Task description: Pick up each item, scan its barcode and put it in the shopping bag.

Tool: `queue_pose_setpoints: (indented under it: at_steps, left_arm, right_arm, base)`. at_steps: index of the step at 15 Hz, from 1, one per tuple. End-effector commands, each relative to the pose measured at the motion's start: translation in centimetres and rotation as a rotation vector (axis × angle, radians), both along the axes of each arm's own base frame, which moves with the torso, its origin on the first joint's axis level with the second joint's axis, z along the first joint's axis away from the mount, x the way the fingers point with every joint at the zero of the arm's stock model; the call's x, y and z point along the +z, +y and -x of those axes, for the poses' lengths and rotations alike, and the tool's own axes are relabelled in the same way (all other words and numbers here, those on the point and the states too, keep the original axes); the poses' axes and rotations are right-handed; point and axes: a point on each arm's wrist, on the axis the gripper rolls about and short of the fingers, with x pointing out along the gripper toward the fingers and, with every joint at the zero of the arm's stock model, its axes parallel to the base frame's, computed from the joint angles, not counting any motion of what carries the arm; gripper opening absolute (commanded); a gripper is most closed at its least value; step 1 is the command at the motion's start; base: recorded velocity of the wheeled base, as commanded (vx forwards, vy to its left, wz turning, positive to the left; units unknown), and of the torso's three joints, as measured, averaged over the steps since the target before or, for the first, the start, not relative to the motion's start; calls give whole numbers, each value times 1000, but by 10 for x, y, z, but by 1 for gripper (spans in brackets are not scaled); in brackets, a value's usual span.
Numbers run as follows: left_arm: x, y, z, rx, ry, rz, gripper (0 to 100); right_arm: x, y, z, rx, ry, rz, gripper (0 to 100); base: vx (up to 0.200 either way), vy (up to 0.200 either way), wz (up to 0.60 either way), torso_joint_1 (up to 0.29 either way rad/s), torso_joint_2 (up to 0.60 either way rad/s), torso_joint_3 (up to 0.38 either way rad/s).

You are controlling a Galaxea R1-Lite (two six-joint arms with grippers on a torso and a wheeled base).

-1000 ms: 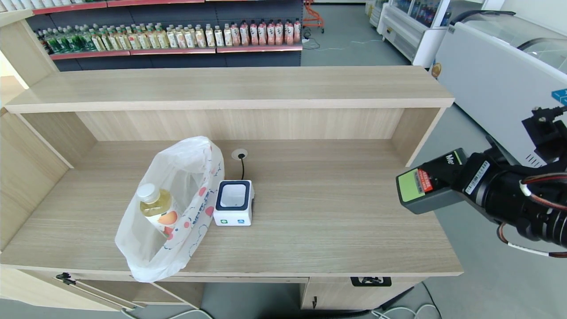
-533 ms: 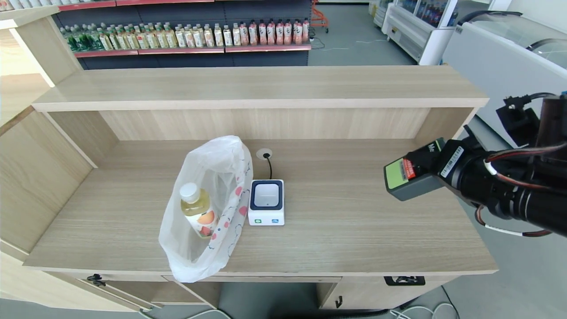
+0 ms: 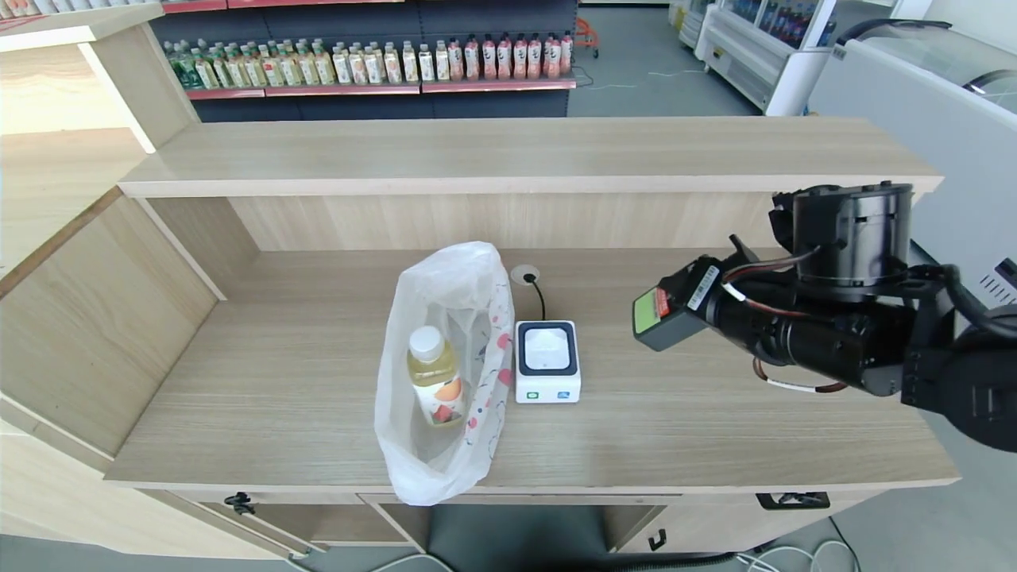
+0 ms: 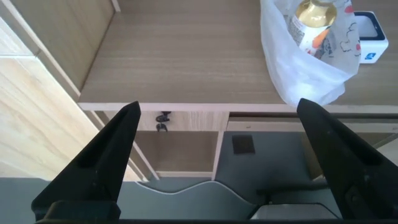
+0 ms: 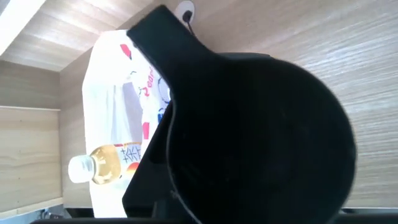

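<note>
Cardboard, by its look, forms the dark box (image 3: 656, 324) with a pale green end face; it is grasped at the tip of the right gripper (image 3: 675, 311), whose jaws are judged clamped on it though largely hidden behind it; it is carried above the counter (image 3: 715, 421), to the right of the scanner (image 3: 547, 361) and well apart from it, green face turned toward the scanner's side. The box is judged light and stiff, its flat faces suited to a pinch on two opposite sides; the coded face should be left uncovered. A red sticker is borne beside the green face; its print is too small to be made out. The shopping bag (image 3: 395, 421) is of thin, limp film, mouth open, just beside the scanner; a capped bottle (image 3: 434, 380) is held inside. The left gripper (image 4: 217, 111) is spread wide and empty by the counter's near edge.
</note>
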Motion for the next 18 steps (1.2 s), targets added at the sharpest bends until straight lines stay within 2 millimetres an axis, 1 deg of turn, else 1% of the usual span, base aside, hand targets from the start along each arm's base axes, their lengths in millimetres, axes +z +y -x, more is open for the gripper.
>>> queue_pose_setpoints:
  at_steps: [1,3,4,5,7,9,14,18]
  left_arm:
    - [0,0,0,0,0,0,100]
    - [0,0,0,0,0,0,100]
    - [0,0,0,0,0,0,100]
    - [0,0,0,2,0,0,100]
    - [0,0,0,2,0,0,100]
    - [0,0,0,2,0,0,100]
    - [0,0,0,2,0,0,100]
    - [0,0,0,2,0,-2,100]
  right_arm:
    - [-24,13,-14,17,61,34,0]
    - [-37,19,-20,45,95,45,0]
    - [-40,22,-23,56,96,44,0]
    - [-48,28,-31,63,101,55,0]
    - [-56,34,-39,70,93,68,0]
    - [-63,37,-43,85,94,93,0]
    - [-66,48,-59,106,55,74,0]
    - [-71,57,-73,117,40,98,0]
  base:
    - [0,0,0,0,0,0]
    - [0,0,0,0,0,0]
    - [0,0,0,0,0,0]
    - [0,0,0,0,0,0]
    - [0,0,0,0,0,0]
    - [0,0,0,0,0,0]
    - [0,0,0,0,0,0]
    - [0,0,0,0,0,0]
